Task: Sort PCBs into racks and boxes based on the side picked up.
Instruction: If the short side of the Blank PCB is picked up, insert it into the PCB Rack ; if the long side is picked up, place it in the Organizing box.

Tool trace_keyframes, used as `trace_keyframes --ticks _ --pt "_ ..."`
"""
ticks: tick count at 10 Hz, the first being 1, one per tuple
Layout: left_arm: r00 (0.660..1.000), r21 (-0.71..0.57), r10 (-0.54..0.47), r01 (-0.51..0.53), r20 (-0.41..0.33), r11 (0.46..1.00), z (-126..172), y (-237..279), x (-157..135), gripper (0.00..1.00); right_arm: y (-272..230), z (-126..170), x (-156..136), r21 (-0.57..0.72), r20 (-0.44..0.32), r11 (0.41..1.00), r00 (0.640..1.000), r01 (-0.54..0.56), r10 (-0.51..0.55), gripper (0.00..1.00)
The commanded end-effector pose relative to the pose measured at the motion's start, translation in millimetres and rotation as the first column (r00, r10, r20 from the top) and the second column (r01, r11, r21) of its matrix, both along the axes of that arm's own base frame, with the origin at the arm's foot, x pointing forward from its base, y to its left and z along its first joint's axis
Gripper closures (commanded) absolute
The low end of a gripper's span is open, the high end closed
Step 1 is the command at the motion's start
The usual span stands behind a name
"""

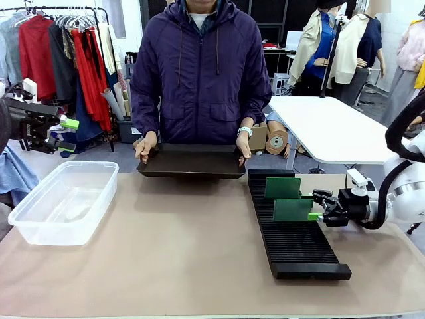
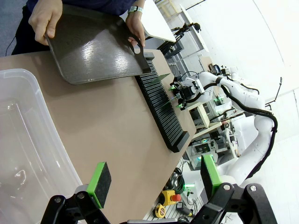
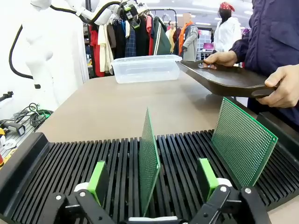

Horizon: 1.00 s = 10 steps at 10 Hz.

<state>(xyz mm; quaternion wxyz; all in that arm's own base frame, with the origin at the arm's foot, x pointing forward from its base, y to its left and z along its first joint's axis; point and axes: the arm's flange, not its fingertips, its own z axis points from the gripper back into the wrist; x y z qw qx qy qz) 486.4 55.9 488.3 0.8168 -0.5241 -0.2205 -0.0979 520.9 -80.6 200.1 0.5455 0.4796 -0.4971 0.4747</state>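
Two green PCBs stand upright in the slots of the black rack on the table's right side. My right gripper is open around the nearer PCB. In the right wrist view that PCB stands edge-on between the green pads, with a gap on each side. The other PCB stands a few slots away, closer to the person. My left gripper hangs open and empty above the left table edge, over the clear box. The box looks empty.
A person at the far side holds a dark, smooth, shallow tray by both ends, just above the table edge. Bare tan table lies between the box and the rack. Clothes racks and a white table stand behind.
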Motion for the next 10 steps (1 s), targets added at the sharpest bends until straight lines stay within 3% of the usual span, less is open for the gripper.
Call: trace_keyframes --ticks 1,10 --pt "1.0 -0.003 -0.001 0.001 0.003 1.0 1.3 -0.4 -0.6 0.0 -0.4 0.8 0.4 0.001 0.002 1.0 1.0 0.003 -0.003 0.0" --pt "1.0 -0.003 -0.001 0.001 0.003 1.0 1.3 -0.4 -0.6 0.0 -0.4 0.8 0.4 0.001 0.002 1.0 1.0 0.003 -0.003 0.0"
